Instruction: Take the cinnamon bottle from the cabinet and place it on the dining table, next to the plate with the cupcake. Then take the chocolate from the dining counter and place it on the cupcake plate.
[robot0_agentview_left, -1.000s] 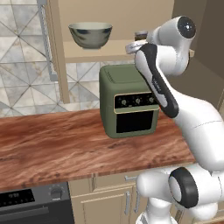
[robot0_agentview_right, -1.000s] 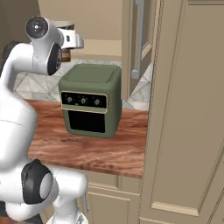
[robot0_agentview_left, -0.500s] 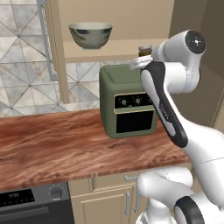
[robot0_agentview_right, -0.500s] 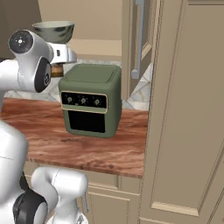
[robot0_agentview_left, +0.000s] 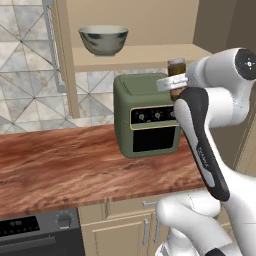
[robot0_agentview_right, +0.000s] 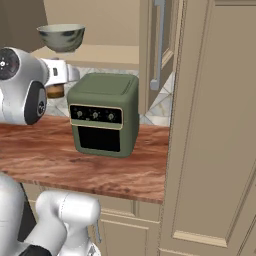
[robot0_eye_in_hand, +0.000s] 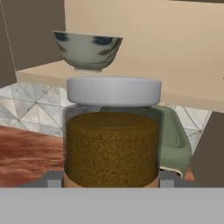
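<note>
My gripper (robot0_eye_in_hand: 111, 179) is shut on the cinnamon bottle (robot0_eye_in_hand: 111, 146), a clear jar of brown powder with a pale lid. I hold it upright in the air, in front of the cabinet shelf (robot0_agentview_left: 142, 54) and just below its level. In the left base view the cinnamon bottle (robot0_agentview_left: 176, 66) sits at the gripper (robot0_agentview_left: 173, 84), by the upper right corner of the green oven. From the right, the bottle (robot0_agentview_right: 55, 91) hangs left of that oven under the gripper (robot0_agentview_right: 60, 75). The dining table, plate, cupcake and chocolate are out of view.
A grey-green bowl (robot0_agentview_left: 103, 39) stands on the cabinet shelf to the left. A green countertop oven (robot0_agentview_left: 146, 117) sits on the wood counter (robot0_agentview_left: 60, 165) below and beside the bottle. A tall tan cupboard (robot0_agentview_right: 215, 130) stands at the right. A cooker front (robot0_agentview_left: 35, 232) is below left.
The arm has drawn back from the shelf. The bottle has come out and down with it, rightward in the left base view and leftward in the right one. The grip has not changed.
</note>
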